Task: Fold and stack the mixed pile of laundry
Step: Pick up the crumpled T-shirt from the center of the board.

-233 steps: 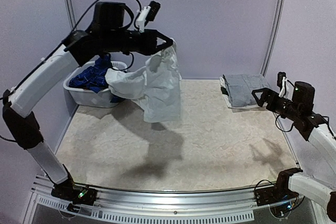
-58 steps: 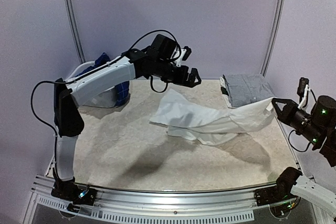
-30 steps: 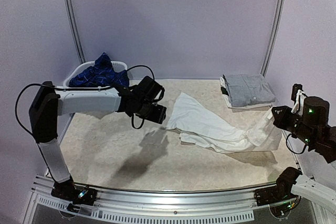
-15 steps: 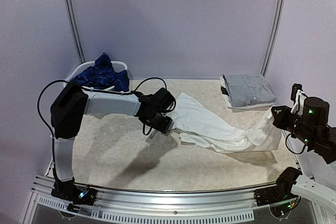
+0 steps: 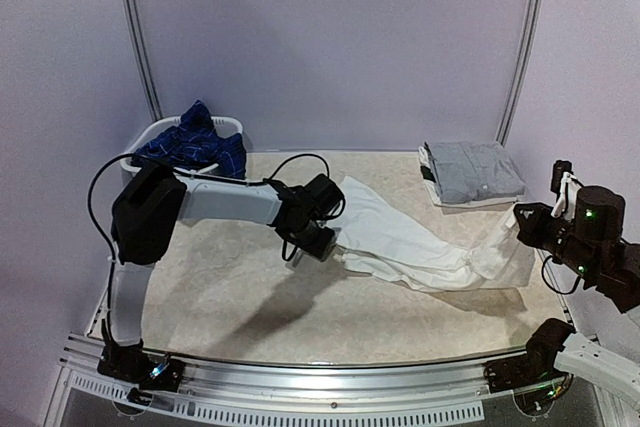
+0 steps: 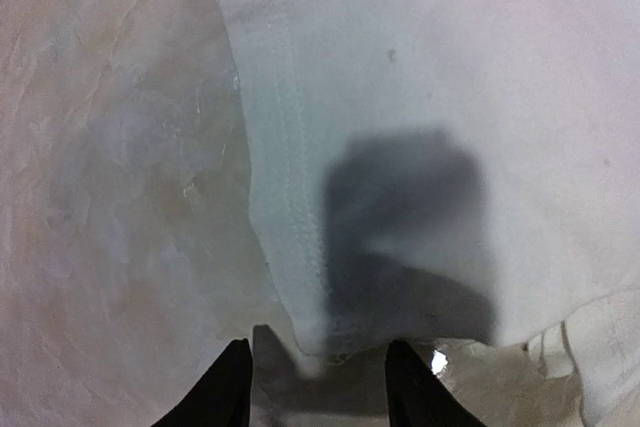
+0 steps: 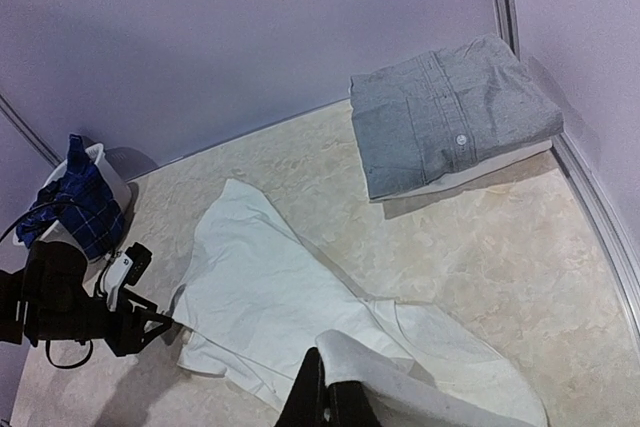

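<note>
Edging half-open left fingers (image 6: 228,392) rightward astride the hem of crumpled white cloth trousers (image 5: 400,242); still pinching their right end with right fingers (image 7: 308,402).

White basket (image 5: 226,125) — marbled beige table (image 5: 230,292).

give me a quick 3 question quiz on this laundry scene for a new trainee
1. Which garment lies in the white basket at the table's far left?
2. True or false: the left gripper has its jaws apart around a hemmed corner of the white trousers.
3. The right gripper is shut on: A) the white trousers B) the white basket C) nothing

Key: 1. the navy plaid shirt; 2. true; 3. A
</note>
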